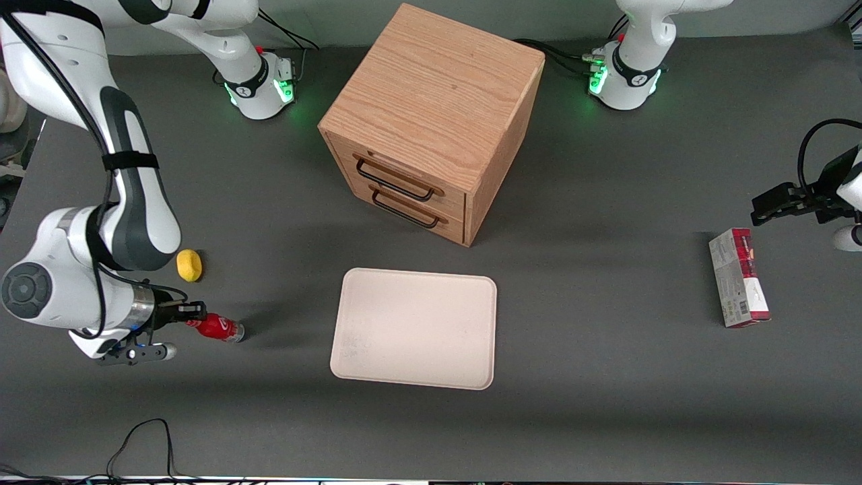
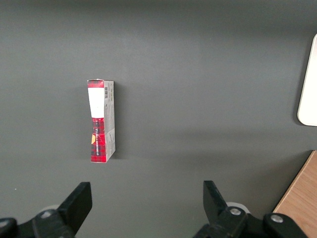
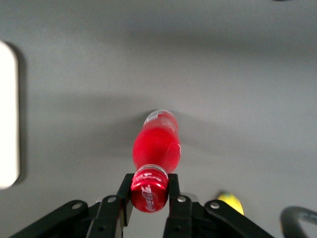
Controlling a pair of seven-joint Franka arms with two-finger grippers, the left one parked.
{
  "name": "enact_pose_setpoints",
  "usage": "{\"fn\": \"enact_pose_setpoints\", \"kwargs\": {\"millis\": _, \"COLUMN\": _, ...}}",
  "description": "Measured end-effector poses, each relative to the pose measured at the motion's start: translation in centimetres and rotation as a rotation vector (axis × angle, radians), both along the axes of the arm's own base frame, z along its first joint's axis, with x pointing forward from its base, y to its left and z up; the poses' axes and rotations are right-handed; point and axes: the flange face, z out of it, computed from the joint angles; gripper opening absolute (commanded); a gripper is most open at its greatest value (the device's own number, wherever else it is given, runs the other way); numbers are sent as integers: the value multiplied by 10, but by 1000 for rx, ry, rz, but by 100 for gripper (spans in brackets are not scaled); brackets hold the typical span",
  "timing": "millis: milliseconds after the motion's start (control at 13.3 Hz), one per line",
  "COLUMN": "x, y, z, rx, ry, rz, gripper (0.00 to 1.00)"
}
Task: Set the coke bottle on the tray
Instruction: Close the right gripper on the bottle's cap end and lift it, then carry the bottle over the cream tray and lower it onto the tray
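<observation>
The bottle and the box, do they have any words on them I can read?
"Coca-Cola": white script on the red cap of the coke bottle, which the gripper pinches by the cap, beside the lemon.
Carton: a barcode and small print, too small to read.
Tray and wooden drawer cabinet: no words.

A wooden two-drawer cabinet stands on a dark grey, evenly lit, seemingly matte table.
</observation>
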Motion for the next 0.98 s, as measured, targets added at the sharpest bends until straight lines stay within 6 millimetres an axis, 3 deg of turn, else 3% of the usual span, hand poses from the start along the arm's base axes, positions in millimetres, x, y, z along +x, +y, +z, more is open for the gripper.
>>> {"fn": "enact_pose_setpoints", "kwargs": {"millis": 301, "x": -53, "y": -5, "z": 132, "rx": 7, "ry": 59, "rz": 19, "gripper": 0}}
{"fn": "enact_pose_setpoints", "kwargs": {"millis": 452, "x": -89, "y": -9, "z": 180, "rx": 16, "ry": 68, "rz": 65, "gripper": 0}}
{"fn": "enact_pose_setpoints", "kwargs": {"millis": 602, "x": -125, "y": -16, "z": 199, "rx": 18, "ry": 65, "rz": 75, "gripper": 0}}
{"fn": "enact_pose_setpoints", "kwargs": {"millis": 753, "x": -154, "y": -22, "z": 202, "rx": 12, "ry": 67, "rz": 77, "gripper": 0}}
{"fn": "enact_pose_setpoints", "kwargs": {"millis": 978, "x": -173, "y": -22, "z": 198, "rx": 11, "ry": 63, "rz": 79, "gripper": 0}}
